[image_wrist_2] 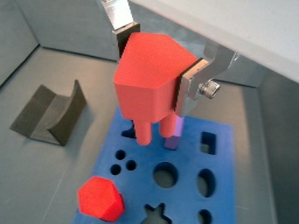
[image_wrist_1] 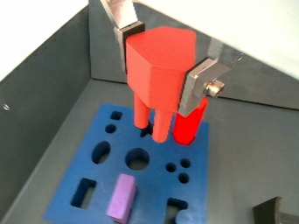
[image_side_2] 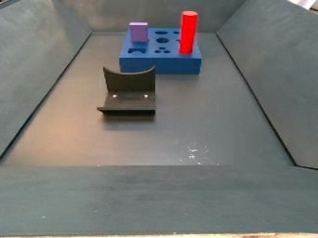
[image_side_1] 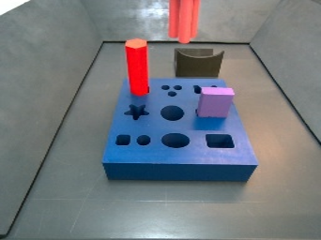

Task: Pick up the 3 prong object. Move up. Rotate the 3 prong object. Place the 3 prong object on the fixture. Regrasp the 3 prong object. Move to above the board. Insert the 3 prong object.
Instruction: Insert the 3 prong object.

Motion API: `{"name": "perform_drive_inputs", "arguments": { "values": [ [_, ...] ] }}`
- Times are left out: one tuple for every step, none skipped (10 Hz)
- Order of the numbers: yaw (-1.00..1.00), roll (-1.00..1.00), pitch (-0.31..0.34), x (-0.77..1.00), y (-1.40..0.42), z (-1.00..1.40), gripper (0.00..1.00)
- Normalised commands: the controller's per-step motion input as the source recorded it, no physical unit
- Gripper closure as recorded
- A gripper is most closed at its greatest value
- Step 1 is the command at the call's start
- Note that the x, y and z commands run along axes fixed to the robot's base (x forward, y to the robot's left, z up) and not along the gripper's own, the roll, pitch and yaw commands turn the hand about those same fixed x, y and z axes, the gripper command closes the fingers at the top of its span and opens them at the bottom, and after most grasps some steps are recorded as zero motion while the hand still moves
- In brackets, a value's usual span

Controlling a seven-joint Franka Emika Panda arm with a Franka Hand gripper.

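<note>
Gripper: the gripper (image_wrist_1: 163,63) hangs above the board, its silver fingers (image_wrist_1: 201,80) pressed against opposite sides of the three-prong piece; also seen in a wrist view (image_wrist_2: 158,59). It is out of frame in both side views.
Jaws: clenched on the three-prong piece, one plate on each flank of its thick head.
Three-prong piece: the salmon-red three-prong piece (image_wrist_1: 162,68) is held in the air over the board, clear of its surface. In a side view only its prongs (image_side_1: 185,19) reach down from the top edge of the picture.
Pointing: its long axis runs up and down, thick hexagonal head up between the fingers, prongs straight down toward the board.
Board: the blue board (image_side_1: 175,155) lies flat on the grey floor (image_side_1: 75,187), with star, round and square holes in its top; also seen in (image_side_2: 155,62).
Red column: a tall red column (image_side_1: 137,66) stands upright in the board near one corner.
Purple block: a purple block (image_side_1: 216,102) stands on the board by the opposite edge, well apart from the column.
Fixture: the dark fixture (image_side_2: 128,91) sits on the floor beside the board, not touching it, its curved notch facing up.
</note>
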Motion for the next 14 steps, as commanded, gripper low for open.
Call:
{"name": "perform_drive_inputs", "arguments": {
  "values": [
    [0.21,0.04,0.034,0.17,0.00,-0.05,1.00],
    [0.00,0.00,0.000,0.00,0.00,-0.02,1.00],
    [0.18,0.14,0.000,0.03,0.05,-0.27,1.00],
    [0.53,0.25,-0.024,0.00,0.28,-0.50,1.00],
    [0.44,0.23,-0.049,-0.01,0.23,-0.37,1.00],
    [0.00,0.03,0.000,0.00,0.00,-0.02,1.00],
    [0.16,0.22,0.000,0.03,0.12,-0.43,1.00],
    [0.21,0.10,-0.006,0.06,0.04,-0.28,1.00],
    [0.00,0.00,0.000,0.00,0.00,-0.03,1.00],
    [0.17,-0.07,0.000,0.17,0.15,-0.53,1.00],
    [0.20,-0.03,0.000,0.04,0.14,-0.38,1.00],
    [0.00,0.00,0.000,0.00,0.00,-0.02,1.00],
    [0.00,0.00,0.000,0.00,0.00,-0.12,1.00],
    [-0.44,0.04,0.024,0.07,0.00,-0.27,1.00]
  ]
}}
